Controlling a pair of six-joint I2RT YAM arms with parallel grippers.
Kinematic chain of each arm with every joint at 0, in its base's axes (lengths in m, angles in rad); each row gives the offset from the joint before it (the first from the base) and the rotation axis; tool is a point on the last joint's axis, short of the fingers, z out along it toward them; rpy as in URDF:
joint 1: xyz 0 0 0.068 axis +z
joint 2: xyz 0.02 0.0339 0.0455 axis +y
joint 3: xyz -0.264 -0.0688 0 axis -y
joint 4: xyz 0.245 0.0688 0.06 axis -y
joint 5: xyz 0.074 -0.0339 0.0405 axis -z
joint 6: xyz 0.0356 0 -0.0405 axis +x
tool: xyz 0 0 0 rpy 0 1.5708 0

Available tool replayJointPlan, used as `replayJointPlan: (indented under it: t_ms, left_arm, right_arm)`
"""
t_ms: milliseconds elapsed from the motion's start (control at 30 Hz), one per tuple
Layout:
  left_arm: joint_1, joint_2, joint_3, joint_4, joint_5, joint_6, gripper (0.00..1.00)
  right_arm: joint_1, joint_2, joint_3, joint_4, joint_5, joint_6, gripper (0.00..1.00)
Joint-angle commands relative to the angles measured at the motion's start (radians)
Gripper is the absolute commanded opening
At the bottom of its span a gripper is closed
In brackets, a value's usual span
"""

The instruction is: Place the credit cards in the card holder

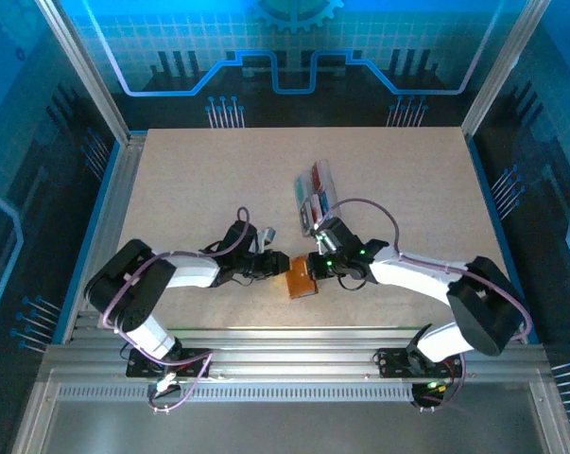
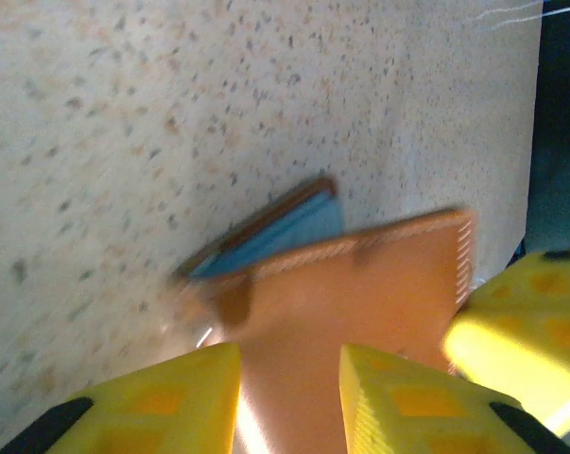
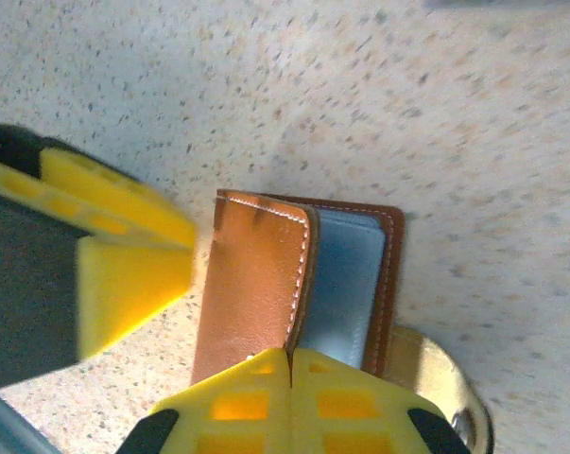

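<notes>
Right gripper point(image 3: 291, 364) up close, clamped on the raised flap of the small brown leather folding card holder point(image 3: 256, 284), whose long axis runs out from it; left gripper point(image 2: 289, 364) opposite, jaws parted astride the leather. Farther up the speckled beige tabletop point(image 1: 199, 180), behind the right arm and nearer it, the thin plastic credit cards point(image 1: 314, 180) sit in a clear plastic tray point(image 1: 308, 219), blue-lit walls point(image 1: 39, 113) beyond

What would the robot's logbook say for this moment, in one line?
left gripper: open over card holder | right gripper: shut on card holder flap, flap raised | credit cards: in clear tray
</notes>
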Motion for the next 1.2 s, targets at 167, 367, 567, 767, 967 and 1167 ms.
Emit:
replayJointPlan:
  t_ms: [167, 367, 567, 767, 967, 1167]
  left_arm:
    - [0.024, -0.137, -0.017, -0.213, -0.012, 0.044, 0.37]
    - [0.042, -0.182, -0.043, -0.285, -0.064, 0.051, 0.37]
    - [0.073, -0.223, -0.095, -0.283, -0.080, 0.037, 0.37]
    - [0.083, -0.246, -0.109, -0.309, -0.096, 0.046, 0.36]
    - [0.099, -0.284, -0.114, -0.364, -0.129, 0.055, 0.26]
    - [0.117, -0.323, -0.129, -0.392, -0.140, 0.058, 0.23]
  right_arm:
    - [0.039, -0.046, 0.107, -0.295, 0.264, -0.077, 0.00]
    - [0.163, 0.071, 0.274, -0.439, 0.481, -0.061, 0.00]
    - [0.253, 0.194, 0.403, -0.510, 0.566, -0.068, 0.00]
    - [0.321, 0.333, 0.531, -0.592, 0.637, -0.062, 0.00]
    - [0.352, 0.403, 0.594, -0.568, 0.547, -0.077, 0.00]
    - [0.335, 0.395, 0.569, -0.459, 0.360, -0.093, 0.09]
